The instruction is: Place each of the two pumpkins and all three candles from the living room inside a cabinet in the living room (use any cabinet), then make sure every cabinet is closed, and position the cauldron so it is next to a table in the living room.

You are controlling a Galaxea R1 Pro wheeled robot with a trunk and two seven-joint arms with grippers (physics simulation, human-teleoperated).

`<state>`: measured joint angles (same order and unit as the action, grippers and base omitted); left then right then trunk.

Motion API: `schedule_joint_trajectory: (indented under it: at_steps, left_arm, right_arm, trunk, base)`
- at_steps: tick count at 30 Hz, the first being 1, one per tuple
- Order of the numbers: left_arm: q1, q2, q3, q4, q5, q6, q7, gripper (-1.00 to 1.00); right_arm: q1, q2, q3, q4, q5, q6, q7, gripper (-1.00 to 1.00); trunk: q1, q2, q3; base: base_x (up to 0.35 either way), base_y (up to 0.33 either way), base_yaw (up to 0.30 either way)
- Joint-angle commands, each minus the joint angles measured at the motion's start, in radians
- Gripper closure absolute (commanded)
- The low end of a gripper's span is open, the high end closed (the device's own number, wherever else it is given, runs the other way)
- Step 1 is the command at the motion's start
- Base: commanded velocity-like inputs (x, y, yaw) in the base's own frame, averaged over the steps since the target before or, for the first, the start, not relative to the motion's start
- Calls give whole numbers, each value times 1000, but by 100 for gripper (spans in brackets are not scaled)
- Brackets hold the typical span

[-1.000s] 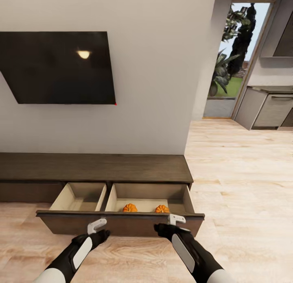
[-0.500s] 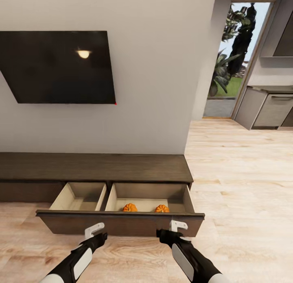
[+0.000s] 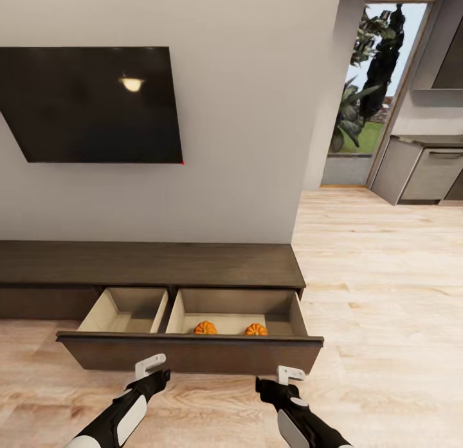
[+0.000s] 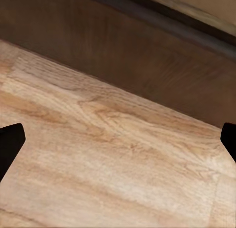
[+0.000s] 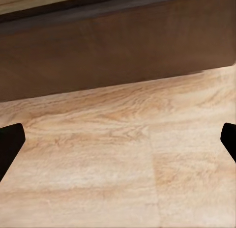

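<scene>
The long dark brown cabinet (image 3: 148, 265) stands against the wall with its wide drawer (image 3: 190, 353) pulled out. Two orange pumpkins (image 3: 205, 328) (image 3: 256, 329) lie in the drawer's right compartment, near the front wall. What shows of the left compartment (image 3: 128, 309) is bare. My left gripper (image 3: 149, 365) hangs open just in front of the drawer front, low over the floor. My right gripper (image 3: 290, 374) is open too, a little further back from the front. Both wrist views face the drawer front (image 4: 147, 56) (image 5: 118, 51) across floorboards, fingertips wide apart. The candles and the cauldron are out of view.
A black TV (image 3: 90, 103) hangs on the wall above the cabinet. Pale wood floor (image 3: 379, 293) stretches to the right towards a glass door (image 3: 366, 87) and grey kitchen units (image 3: 424, 171).
Both arms have drawn back from the drawer front towards me, the right one further. The drawer and pumpkins have not moved.
</scene>
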<state>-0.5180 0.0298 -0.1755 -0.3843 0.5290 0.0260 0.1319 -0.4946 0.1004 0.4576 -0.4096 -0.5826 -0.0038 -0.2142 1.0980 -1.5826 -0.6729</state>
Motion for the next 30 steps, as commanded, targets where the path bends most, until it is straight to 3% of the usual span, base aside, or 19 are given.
schedule_joint_trajectory:
  at_steps: [1,9,17,24,30]
  left_arm:
    - [0,1,-9,-2,8,-2,8,-100]
    - [1,1,-12,45,7,-58,8,-100]
    - [1,-17,-89,82,9,-128,10,-100]
    - [1,-26,-99,118,2,-168,11,-100]
    - [1,-27,-102,123,4,-210,11,-100]
  right_arm:
    - [-1,-1,9,7,-7,-8,-2,-100]
    - [-1,-1,29,52,-8,-80,7,-100]
    - [-1,-1,30,64,-8,-90,6,-100]
    - [-1,-1,30,79,-8,-124,6,-100]
    - [-1,1,31,142,-4,-226,6,-100]
  trunk:
    - [4,-8,-4]
    - [35,-64,-29]
    - [65,-120,-54]
    - [92,-169,-76]
    - [115,-211,-95]
  base:
    - [0,0,0]
    - [0,0,0]
    - [0,0,0]
    - [0,0,0]
    - [0,0,0]
